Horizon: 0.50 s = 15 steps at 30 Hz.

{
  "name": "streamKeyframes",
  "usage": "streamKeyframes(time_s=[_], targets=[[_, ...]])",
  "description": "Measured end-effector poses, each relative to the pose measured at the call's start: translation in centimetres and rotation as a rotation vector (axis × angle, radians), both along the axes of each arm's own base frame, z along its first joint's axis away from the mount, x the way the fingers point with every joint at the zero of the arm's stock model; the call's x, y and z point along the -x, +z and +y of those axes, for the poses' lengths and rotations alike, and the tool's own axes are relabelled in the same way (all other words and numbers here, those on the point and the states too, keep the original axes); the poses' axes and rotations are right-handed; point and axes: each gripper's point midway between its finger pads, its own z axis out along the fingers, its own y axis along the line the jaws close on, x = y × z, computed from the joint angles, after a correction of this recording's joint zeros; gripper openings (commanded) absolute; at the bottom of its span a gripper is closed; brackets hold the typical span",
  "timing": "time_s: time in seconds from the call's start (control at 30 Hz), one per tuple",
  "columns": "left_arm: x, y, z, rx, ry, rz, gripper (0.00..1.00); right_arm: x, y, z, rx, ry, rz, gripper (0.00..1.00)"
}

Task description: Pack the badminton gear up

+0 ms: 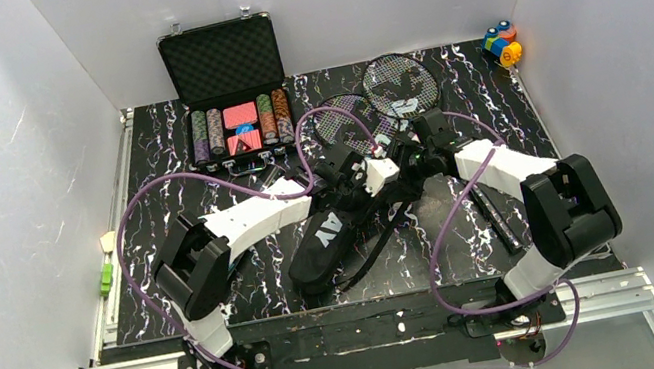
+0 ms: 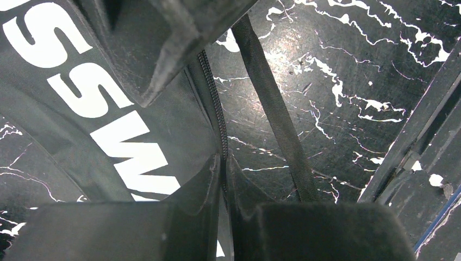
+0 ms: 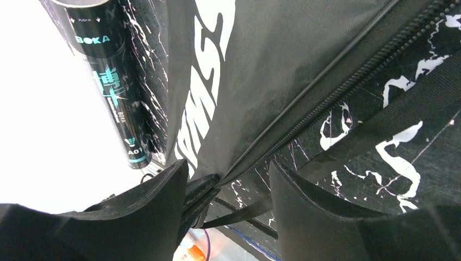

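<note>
**Marbled black table [image 1: 188, 168]: bag [image 1: 321, 244] lies slanted**

Its long axis runs near-left to far-right at the table's centre. The left gripper [image 2: 224, 168] pinches tight on the zip edge. The right gripper [image 3: 227, 168] straddles the zip, fingers [image 3: 136, 212] wide. The tube [image 3: 111, 81] lies just beside the bag.

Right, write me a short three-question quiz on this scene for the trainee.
1. True or false: the left gripper is shut on the zipper edge of the bag.
2. In the right wrist view, what lies beside the bag? A) a black tube with teal print B) a water bottle C) a shoe
3. Fill in: at the back of the table, the lid of the case of poker chips stands ____.

Key: 1 true; 2 A; 3 open.
</note>
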Motion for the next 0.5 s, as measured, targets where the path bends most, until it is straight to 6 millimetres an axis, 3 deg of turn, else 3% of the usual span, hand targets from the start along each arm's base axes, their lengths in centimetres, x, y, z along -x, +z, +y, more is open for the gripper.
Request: streamKeyframes(time_s=[0.5], targets=[[0.0, 0.0, 0.0, 0.0, 0.0, 0.0, 0.0, -0.59, -0.74, 0.37, -0.011, -0.02, 0.018, 0.62]])
